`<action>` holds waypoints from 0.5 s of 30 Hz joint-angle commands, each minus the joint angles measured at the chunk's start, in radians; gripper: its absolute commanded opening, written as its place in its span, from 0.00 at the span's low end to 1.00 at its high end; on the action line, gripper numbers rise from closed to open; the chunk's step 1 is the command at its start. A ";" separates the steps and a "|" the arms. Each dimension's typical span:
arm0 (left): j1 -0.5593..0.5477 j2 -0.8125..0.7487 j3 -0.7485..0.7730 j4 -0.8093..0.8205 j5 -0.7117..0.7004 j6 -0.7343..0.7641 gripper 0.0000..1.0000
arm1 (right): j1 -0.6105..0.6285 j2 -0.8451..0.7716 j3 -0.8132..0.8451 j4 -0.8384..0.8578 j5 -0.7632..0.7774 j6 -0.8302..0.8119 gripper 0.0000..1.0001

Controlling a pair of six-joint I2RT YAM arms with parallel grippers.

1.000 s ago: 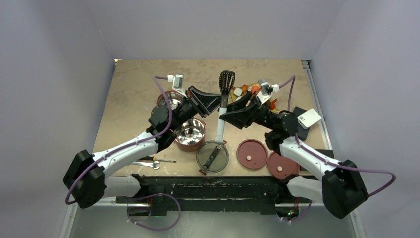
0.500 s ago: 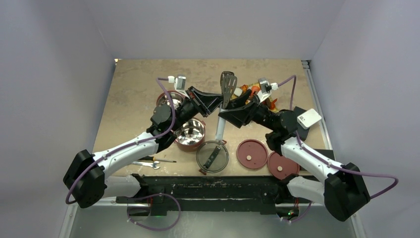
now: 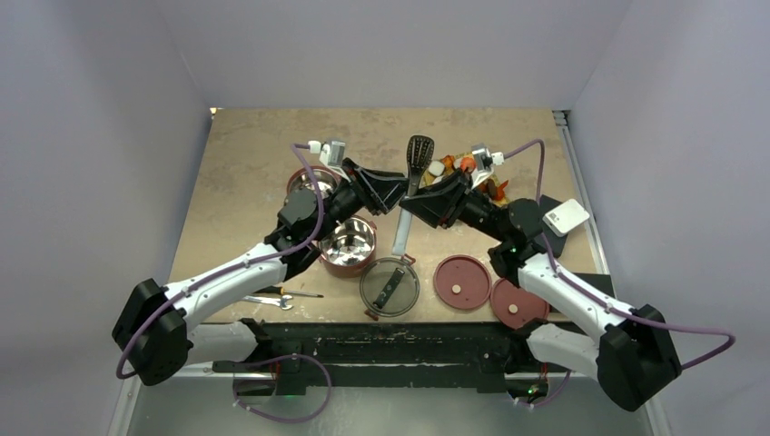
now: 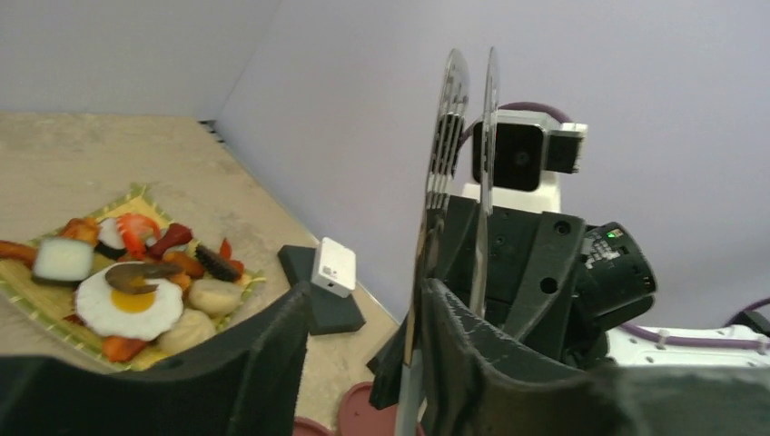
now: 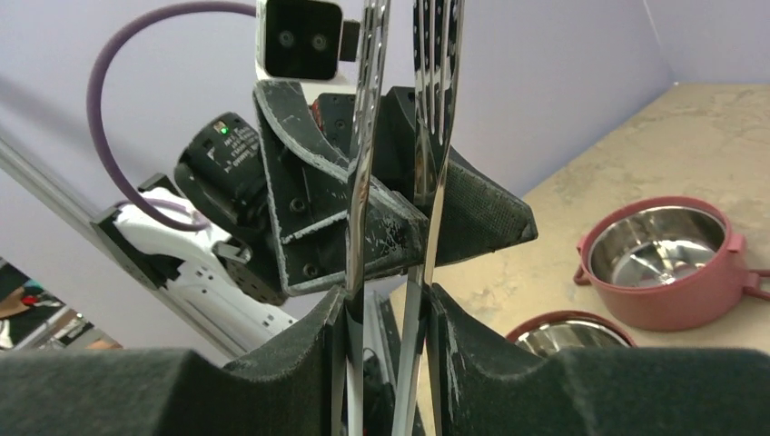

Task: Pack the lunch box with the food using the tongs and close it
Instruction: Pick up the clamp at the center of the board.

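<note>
The silver tongs [image 3: 413, 186] stand nearly upright in the air over the table's middle, between my two grippers. My right gripper [image 5: 389, 318] is shut on the tongs [image 5: 363, 182], one pad pressing on each arm. My left gripper [image 4: 363, 336] is open, and the tongs [image 4: 445, 154] rest against the inner face of its right finger. Toy food [image 4: 127, 282], with a fried egg and buns, lies on a yellow mat. One dusty-red bowl of the lunch box [image 3: 349, 265] sits open below the left arm; another [image 3: 304, 177] is partly hidden behind it.
Two red disc lids [image 3: 461, 282] [image 3: 515, 302] and the dark see-through lid [image 3: 389, 287] lie near the front edge. A wrench [image 3: 268, 301] and a screwdriver [image 3: 300, 292] lie at the front left. A small white box on a black block [image 3: 566, 218] stands at the right.
My left gripper has opened and let go of the tongs. My right gripper's jaws closed on the tongs. Both arms have shifted slightly.
</note>
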 commanded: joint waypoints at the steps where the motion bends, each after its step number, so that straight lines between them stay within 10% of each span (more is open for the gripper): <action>1: 0.016 -0.057 0.040 -0.196 -0.062 0.129 0.51 | 0.006 -0.066 0.049 -0.081 0.077 -0.093 0.33; 15: 0.091 -0.216 0.075 -0.528 -0.198 0.250 0.78 | -0.120 -0.097 0.071 -0.309 0.097 -0.167 0.26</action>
